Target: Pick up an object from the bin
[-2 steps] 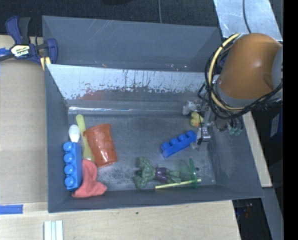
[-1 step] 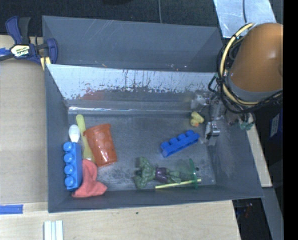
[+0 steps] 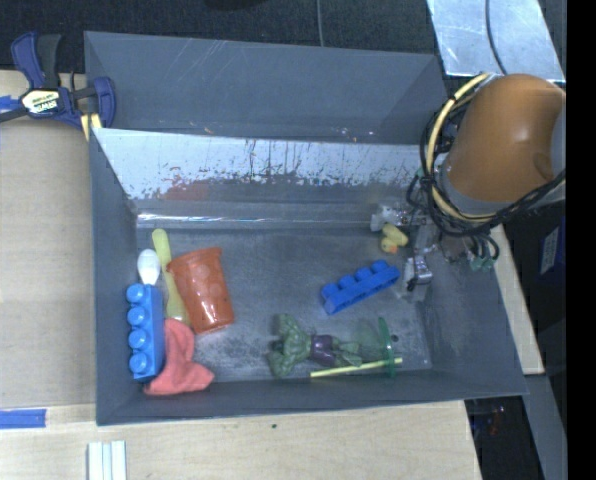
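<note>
Lying nearest, along the front wall of the bin [image 3: 278,408], a thin yellow-green stick [image 3: 356,370] is resting beside a tangle of green and purple toy pieces [image 3: 300,348]. To the left, in the front corner, a pink cloth [image 3: 178,370] is lying crumpled, touching a blue strip of round knobs [image 3: 141,328] that is running along the left wall. Just behind them an orange cup [image 3: 203,286] is lying on its side, with a yellow-green stick and a separate white rounded thing next to it.

Further in, toward the right, a blue toy brick [image 3: 358,288] is lying flat and slanted on the bare floor, apart from every other thing. The gripper [image 3: 410,258] is hanging just beside the right end of this brick, low in the right part of the bin, under the orange cover [image 3: 498,138] of the wrist. A small yellow thing [image 3: 393,236] is showing close against the gripper, near the back wall. Whether it belongs to the bin or to the robot I cannot tell. I also cannot tell whether the gripper is released or clenched, and nothing is plainly showing as held.

By my judgement the task is standing at the approach step: the arm is low in the bin, but no thing is lifted yet. The brick is the nearest candidate. The next move is probably calling for shifting over its middle, aligning across its narrow side, then closing firmly and rising straight — keeping clear of the right wall.
</note>
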You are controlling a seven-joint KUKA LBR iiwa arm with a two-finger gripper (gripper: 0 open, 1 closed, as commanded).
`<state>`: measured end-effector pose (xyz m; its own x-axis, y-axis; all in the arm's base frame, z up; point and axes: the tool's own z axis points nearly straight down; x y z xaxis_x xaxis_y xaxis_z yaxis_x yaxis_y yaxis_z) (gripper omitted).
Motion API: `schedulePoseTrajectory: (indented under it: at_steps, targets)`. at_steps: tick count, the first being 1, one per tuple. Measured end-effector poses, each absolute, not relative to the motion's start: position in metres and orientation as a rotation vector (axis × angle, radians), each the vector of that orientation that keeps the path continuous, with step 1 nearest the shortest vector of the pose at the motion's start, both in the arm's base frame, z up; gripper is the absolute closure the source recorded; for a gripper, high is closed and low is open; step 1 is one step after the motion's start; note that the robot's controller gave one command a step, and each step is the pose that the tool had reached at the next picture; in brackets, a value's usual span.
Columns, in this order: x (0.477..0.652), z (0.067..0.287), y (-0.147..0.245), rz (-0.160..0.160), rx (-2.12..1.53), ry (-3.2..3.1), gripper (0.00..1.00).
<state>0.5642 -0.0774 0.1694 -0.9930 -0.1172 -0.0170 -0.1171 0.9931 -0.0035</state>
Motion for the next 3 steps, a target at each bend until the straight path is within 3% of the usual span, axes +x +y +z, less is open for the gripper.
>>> schedulePoseTrajectory:
  at_steps: [1,2,3]
  targets:
    - [0.538,0.13,-0.046,-0.003,-0.046,3.12,0.0]
    - [0.526,0.071,-0.072,-0.011,-0.415,3.093,1.0]
    - [0.526,0.071,-0.072,-0.011,-0.416,3.093,1.0]
